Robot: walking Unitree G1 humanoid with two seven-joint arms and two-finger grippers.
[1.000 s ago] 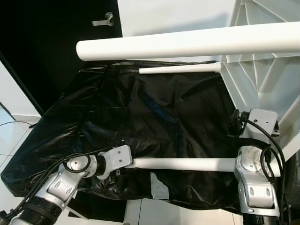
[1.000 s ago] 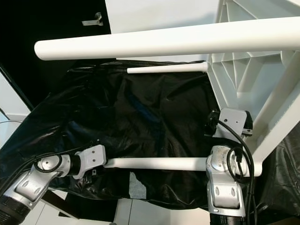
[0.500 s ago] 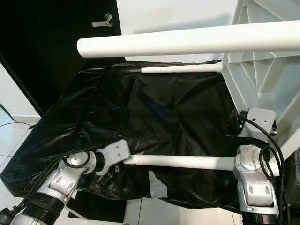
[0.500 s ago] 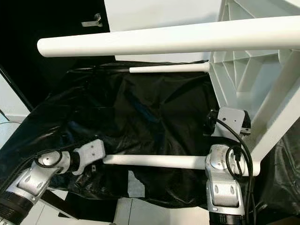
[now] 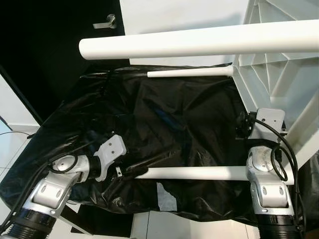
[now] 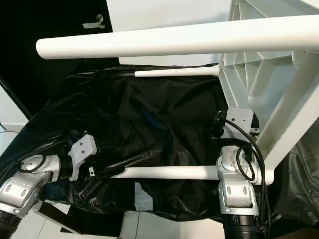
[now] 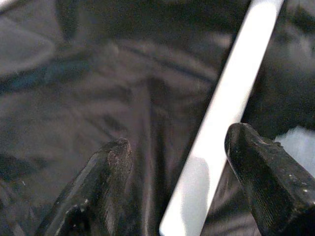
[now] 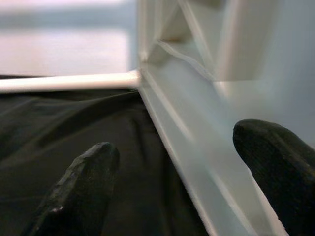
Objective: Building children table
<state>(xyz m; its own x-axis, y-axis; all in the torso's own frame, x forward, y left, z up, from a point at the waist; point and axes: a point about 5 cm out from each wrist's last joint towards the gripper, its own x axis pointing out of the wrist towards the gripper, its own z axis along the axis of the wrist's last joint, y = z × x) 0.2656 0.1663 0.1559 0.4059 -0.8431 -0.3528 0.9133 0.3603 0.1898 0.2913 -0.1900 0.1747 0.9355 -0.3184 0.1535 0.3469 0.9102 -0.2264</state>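
The white plastic children's table (image 5: 279,64) lay tipped on its side at the right of a bench draped in crinkled black plastic sheeting (image 5: 164,119), its ribbed underside facing left and its round white legs pointing left across the sheeting. The thick upper leg (image 5: 199,44) ran across the top of the head views, a thinner far leg (image 5: 192,72) lay behind it, and the near lower leg (image 5: 194,173) stretched along the front edge of the bench. A second earlier the left gripper (image 5: 130,173) had been closed round the free end of that near leg, wrist block tight against it; half a second ago it had begun to tilt away, and now it had let go and risen a little, and the black fingers (image 7: 110,172) stood spread, one on either side of the white tube with a gap on each side. The right gripper (image 8: 182,187) stayed up against the table's underside near the root of the near leg, its fingers spread wide across a white rib, and its wrist had shifted slightly. A black door with a metal lever handle (image 5: 105,21) stood at the upper left.
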